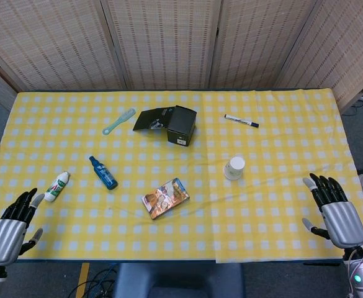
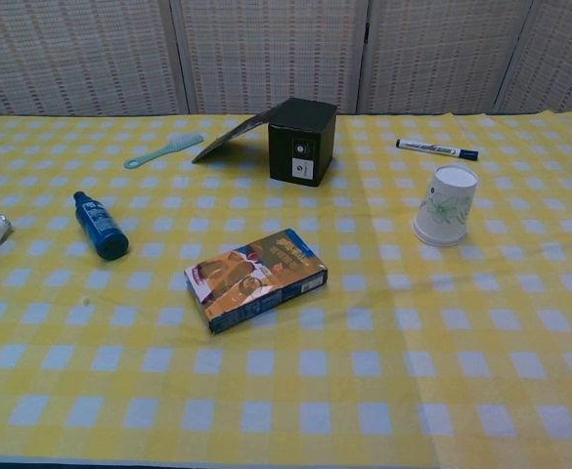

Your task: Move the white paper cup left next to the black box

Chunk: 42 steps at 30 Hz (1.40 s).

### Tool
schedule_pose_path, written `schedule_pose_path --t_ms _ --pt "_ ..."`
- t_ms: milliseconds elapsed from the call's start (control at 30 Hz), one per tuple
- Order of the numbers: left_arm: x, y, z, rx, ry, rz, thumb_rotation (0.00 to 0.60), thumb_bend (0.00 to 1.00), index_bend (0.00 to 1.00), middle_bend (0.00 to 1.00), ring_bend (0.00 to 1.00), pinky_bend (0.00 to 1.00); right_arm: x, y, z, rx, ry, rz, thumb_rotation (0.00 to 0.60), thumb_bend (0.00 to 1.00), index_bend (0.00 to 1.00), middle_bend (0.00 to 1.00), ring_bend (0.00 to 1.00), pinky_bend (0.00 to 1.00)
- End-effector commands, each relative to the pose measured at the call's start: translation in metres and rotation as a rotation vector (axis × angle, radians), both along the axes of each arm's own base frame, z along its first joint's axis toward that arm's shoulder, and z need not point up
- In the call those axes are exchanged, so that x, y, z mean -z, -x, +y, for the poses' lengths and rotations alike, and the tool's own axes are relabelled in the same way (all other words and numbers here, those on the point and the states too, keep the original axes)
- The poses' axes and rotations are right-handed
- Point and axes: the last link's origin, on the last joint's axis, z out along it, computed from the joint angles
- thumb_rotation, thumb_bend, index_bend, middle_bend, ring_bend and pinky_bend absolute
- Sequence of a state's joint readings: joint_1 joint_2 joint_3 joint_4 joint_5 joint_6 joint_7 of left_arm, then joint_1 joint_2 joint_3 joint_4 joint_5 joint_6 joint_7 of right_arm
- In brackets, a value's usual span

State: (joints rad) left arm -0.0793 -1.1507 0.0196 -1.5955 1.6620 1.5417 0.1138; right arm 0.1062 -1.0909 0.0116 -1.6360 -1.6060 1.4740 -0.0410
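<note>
Two hands wait at the near edge of the desk (image 1: 280, 242), nothing in either. The right hand (image 1: 336, 211) sits by the near right corner, fingers spread and empty; the left hand (image 1: 10, 226) is at the near left corner, also holding nothing, fingers loosely apart. The white paper cup (image 1: 234, 167) stands upside down right of centre, well apart from the black box (image 1: 182, 125), which sits toward the far edge with its flap open.

Here's the danger: an inverted paper cup is light and tapered, so I'd judge a hard squeeze could crush it, and a glancing finger could tip it and send it rolling. The marker pen (image 1: 241, 120) lies beyond the cup near the far edge, and a wide reach might sweep it. Set the cup down too eagerly and it could bump the box or land on the flap. The snack box (image 1: 165, 198) and blue bottle (image 1: 103, 172) look safely off the path.
</note>
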Motion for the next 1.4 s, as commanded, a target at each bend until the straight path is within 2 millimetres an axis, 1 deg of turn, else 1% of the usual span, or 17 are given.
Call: schedule_pose_path --t_ms 33,200,300,367,500,600,667,800,1000,1133,1233,1400 --pt "0.001 0.000 0.002 -0.005 -0.001 -0.001 0.600 0.34 0.00 0.00 0.00 0.24 -0.001 0.000 -0.001 0.000 0.007 0.004 0.600 0.21 0.00 0.00 0.00 0.00" --pt "-0.002 0.003 0.004 -0.020 -0.013 -0.005 0.600 0.34 0.00 0.00 0.00 0.24 -0.004 0.000 -0.005 0.004 0.016 -0.007 0.600 0.21 0.00 0.00 0.00 0.00" --pt "-0.006 0.002 0.002 -0.013 -0.024 -0.014 0.600 0.34 0.00 0.00 0.00 0.24 -0.005 -0.005 -0.009 -0.018 0.008 -0.024 0.600 0.21 0.00 0.00 0.00 0.00" --pt "-0.008 0.002 0.000 -0.012 -0.028 -0.024 0.600 0.34 0.00 0.00 0.00 0.24 -0.006 -0.013 -0.017 -0.041 -0.012 -0.027 0.600 0.21 0.00 0.00 0.00 0.00" --pt "-0.013 -0.001 0.000 -0.004 -0.040 -0.052 0.600 0.34 0.00 0.00 0.00 0.24 -0.009 -0.037 -0.047 -0.059 -0.082 -0.022 0.600 0.21 0.00 0.00 0.00 0.00" --pt "-0.014 -0.002 -0.001 0.012 -0.041 -0.059 0.600 0.34 0.00 0.00 0.00 0.24 -0.010 -0.061 -0.081 -0.037 -0.151 -0.016 0.600 0.21 0.00 0.00 0.00 0.00" --pt "-0.014 0.000 -0.002 0.002 -0.027 -0.060 0.600 0.34 0.00 0.00 0.00 0.24 -0.007 -0.072 -0.101 -0.016 -0.195 -0.014 0.600 0.21 0.01 0.00 0.00 0.00" --pt "-0.017 0.003 -0.003 -0.016 -0.035 -0.058 0.600 0.34 0.00 0.00 0.00 0.24 0.006 -0.097 -0.144 0.029 -0.291 -0.020 0.600 0.22 0.08 0.00 0.00 0.00" --pt "-0.025 0.006 -0.007 -0.031 -0.066 -0.074 0.600 0.34 0.00 0.00 0.00 0.24 0.033 -0.120 -0.183 0.079 -0.377 -0.020 0.600 0.23 0.11 0.00 0.00 0.00" --pt "-0.027 0.006 -0.007 -0.030 -0.072 -0.079 0.600 0.34 0.00 0.00 0.00 0.24 0.048 -0.131 -0.197 0.096 -0.391 -0.022 0.600 0.23 0.11 0.00 0.00 0.00" --pt "-0.028 0.007 -0.007 -0.035 -0.070 -0.081 0.600 0.34 0.00 0.00 0.00 0.24 0.056 -0.135 -0.203 0.117 -0.405 -0.030 0.600 0.23 0.11 0.00 0.00 0.00" --pt "-0.028 0.007 -0.006 -0.032 -0.073 -0.082 0.600 0.34 0.00 0.00 0.00 0.24 0.068 -0.134 -0.208 0.151 -0.437 -0.013 0.600 0.24 0.11 0.00 0.00 0.00"
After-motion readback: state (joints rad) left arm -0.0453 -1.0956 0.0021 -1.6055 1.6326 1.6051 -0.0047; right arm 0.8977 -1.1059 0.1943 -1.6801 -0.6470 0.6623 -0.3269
